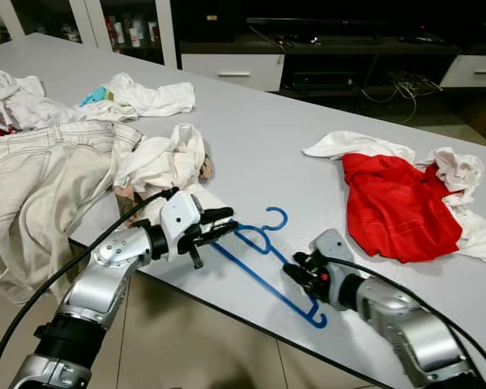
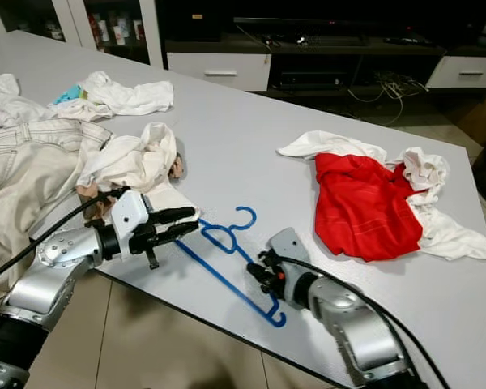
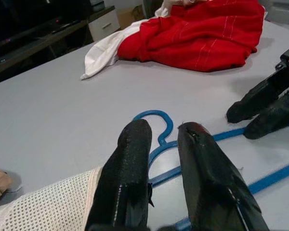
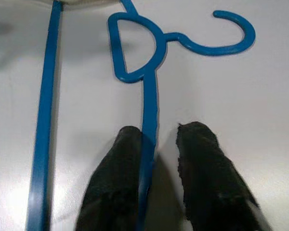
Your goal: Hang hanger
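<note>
Right wrist view: right claw point(image 4: 156, 144) straddling blue hanger's point(image 4: 149, 96) arm.

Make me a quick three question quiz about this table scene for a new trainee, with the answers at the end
1. True or false: the blue hanger lies flat on the table.
2. Which gripper straddles a hanger arm with its fingertips? A) left B) right
3. What colour is the garment beyond the right gripper?

Key: 1 true. 2 B: in the right wrist view the arm runs between its open fingers; the left gripper hovers by the hook end. 3 red.
</note>
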You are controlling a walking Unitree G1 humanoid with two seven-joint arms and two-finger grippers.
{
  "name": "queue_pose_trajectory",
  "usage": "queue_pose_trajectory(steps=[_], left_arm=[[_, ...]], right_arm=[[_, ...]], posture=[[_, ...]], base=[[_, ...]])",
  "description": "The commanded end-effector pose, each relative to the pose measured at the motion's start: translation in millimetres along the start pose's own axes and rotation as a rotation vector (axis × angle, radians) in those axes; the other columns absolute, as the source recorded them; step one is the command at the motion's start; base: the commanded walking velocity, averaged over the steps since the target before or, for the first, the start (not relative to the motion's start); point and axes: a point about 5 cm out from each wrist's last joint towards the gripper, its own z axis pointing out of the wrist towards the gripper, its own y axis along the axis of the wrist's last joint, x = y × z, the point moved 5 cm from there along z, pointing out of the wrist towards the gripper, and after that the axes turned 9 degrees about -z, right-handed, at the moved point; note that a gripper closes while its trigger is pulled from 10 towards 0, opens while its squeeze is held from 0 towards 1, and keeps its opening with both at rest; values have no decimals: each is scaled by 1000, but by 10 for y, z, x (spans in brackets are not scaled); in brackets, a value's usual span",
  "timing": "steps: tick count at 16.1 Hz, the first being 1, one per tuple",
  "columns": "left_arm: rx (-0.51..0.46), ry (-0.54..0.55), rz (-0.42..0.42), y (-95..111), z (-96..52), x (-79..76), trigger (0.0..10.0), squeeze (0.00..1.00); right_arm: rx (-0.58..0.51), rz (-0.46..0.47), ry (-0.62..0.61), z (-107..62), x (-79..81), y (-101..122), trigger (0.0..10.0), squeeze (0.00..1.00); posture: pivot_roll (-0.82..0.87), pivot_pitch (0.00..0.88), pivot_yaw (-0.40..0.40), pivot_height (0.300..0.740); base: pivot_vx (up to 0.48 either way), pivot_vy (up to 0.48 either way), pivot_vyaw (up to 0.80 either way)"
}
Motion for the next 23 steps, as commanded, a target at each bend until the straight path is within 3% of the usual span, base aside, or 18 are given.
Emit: queue_pose_trajectory(steps=[1,12,18,23], left_arm=[[-9,-13,19,53,23,-16,10000,0],[-13,-25,16,45,65,-49,10000,0],[-11,-30,19,48,71,-46,10000,0],[-11,-36,19,48,83,-56,10000,0]], right_arm=[[60,21,-23,-80,-80,-154,0,0],[148,22,41,-522,-116,-444,0,0],[225,25,-29,-793,-307,-650,0,0],[297,45,-27,-1147,-382,-856,0,0]], posture=[[-61,0,-32,740],[-85,0,-25,740],[-97,0,-13,740],[-106,0,-8,740]], base=[[0,0,0],[0,0,0],[0,0,0],[0,0,0]])
